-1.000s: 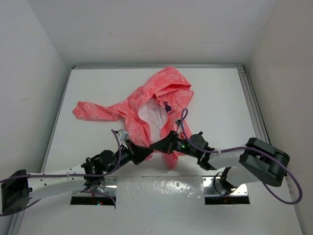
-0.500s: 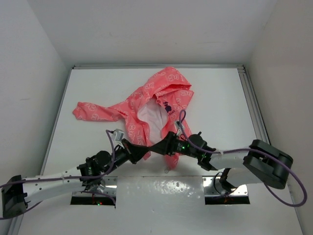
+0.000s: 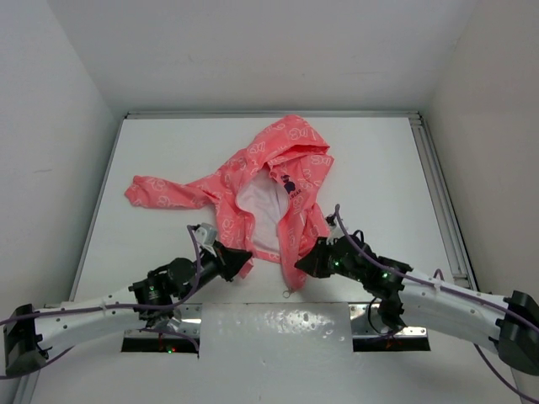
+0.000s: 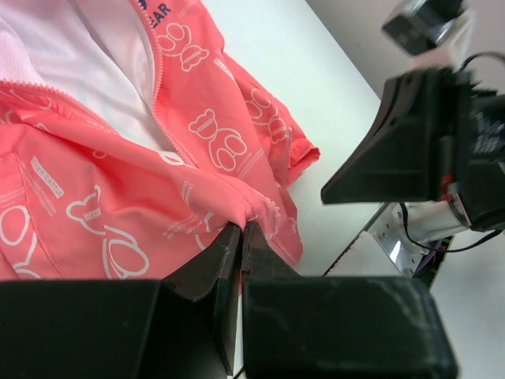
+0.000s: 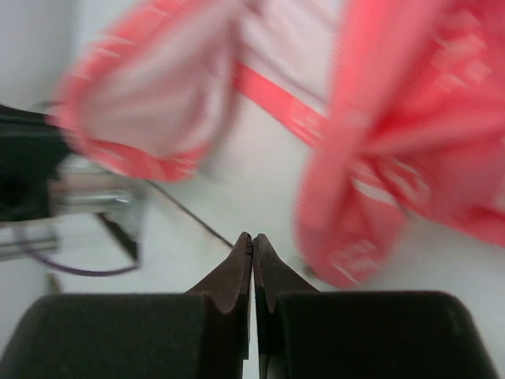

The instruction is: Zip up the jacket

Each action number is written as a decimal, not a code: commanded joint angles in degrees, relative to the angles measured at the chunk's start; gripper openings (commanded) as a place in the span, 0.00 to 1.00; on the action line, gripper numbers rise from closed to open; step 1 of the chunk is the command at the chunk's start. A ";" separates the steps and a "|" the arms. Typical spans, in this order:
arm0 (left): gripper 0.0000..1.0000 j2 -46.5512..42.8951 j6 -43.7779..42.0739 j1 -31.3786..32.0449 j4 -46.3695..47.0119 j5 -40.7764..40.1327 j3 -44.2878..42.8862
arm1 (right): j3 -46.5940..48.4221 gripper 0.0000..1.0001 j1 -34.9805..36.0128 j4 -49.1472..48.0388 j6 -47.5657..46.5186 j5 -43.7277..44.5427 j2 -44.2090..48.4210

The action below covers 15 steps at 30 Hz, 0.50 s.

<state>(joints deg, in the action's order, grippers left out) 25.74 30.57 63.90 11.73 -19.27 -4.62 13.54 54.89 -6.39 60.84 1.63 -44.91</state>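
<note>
A small coral-pink hooded fabric jacket [image 3: 227, 202] with a pale printed pattern lies spread on the flat white desk [image 3: 379, 168], roughly at its middle. Its hood [image 3: 295, 143] points to the far wall and one sleeve [image 3: 160, 192] stretches out to the left. The front is open, so the white lining [image 3: 261, 206] shows between the two panels, and a small dark emblem [image 3: 289, 187] sits on the right panel. In the left wrist view the line of zipper teeth [image 4: 158, 95] runs unjoined along that panel's edge.

The black left hand [image 3: 240, 258] is at the near hem of the left panel, clenched on a puckered fold of the jacket's hem right at its fingertips. The black right hand [image 3: 301, 263] is just beside the near hem of the right panel, low over the desk. Its fingers [image 5: 237, 272] are pressed together with nothing visible between them, though the right wrist view is heavily blurred
</note>
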 commanded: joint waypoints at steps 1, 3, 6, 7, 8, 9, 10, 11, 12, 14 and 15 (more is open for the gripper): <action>0.00 -0.07 -2.97 -0.71 -0.39 -1.03 -2.94 | 1.75 0.00 0.21 18.07 -2.13 3.91 1.31; 0.00 0.10 -3.14 -0.79 -1.26 -1.39 -3.55 | 1.14 0.00 0.13 20.28 -1.87 3.38 2.10; 0.00 0.28 -3.32 -0.70 -2.67 -0.69 -4.26 | 0.17 0.00 0.21 18.26 -1.34 1.20 0.97; 0.00 0.11 -3.15 -0.71 -2.24 -0.60 -3.82 | 0.17 0.00 0.13 18.08 -1.34 1.01 0.26; 0.00 0.10 -2.97 -0.71 -1.10 -0.42 -3.29 | 0.08 0.00 0.13 17.30 -1.16 0.92 -1.05; 0.00 0.28 -2.80 -0.71 -1.27 -0.25 -3.46 | 0.00 0.00 0.21 16.60 -0.99 -0.04 -1.93; 0.00 0.80 -2.79 -0.71 -1.79 0.02 -3.99 | -0.27 0.09 0.21 15.72 -0.55 -0.92 -2.72; 0.00 0.98 -2.88 -0.71 -2.23 0.63 -4.51 | -0.36 0.19 0.21 13.53 -0.37 -1.45 -3.43; 0.00 0.98 -2.45 -0.71 -2.06 0.81 -4.26 | -1.05 0.28 0.56 12.29 -0.28 -2.67 -4.57; 0.00 0.89 -1.74 -0.70 -0.75 1.25 -2.68 | -1.50 0.50 1.44 10.53 0.16 -3.83 -5.19; 0.00 1.07 -1.39 -0.71 -0.04 1.34 -2.67 | -1.85 0.54 1.97 10.26 0.51 -3.56 -5.71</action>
<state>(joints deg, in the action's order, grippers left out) 26.59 28.80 63.90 9.04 -18.74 -6.48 12.32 55.55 7.88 60.82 0.12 -49.80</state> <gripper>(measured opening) 0.010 0.507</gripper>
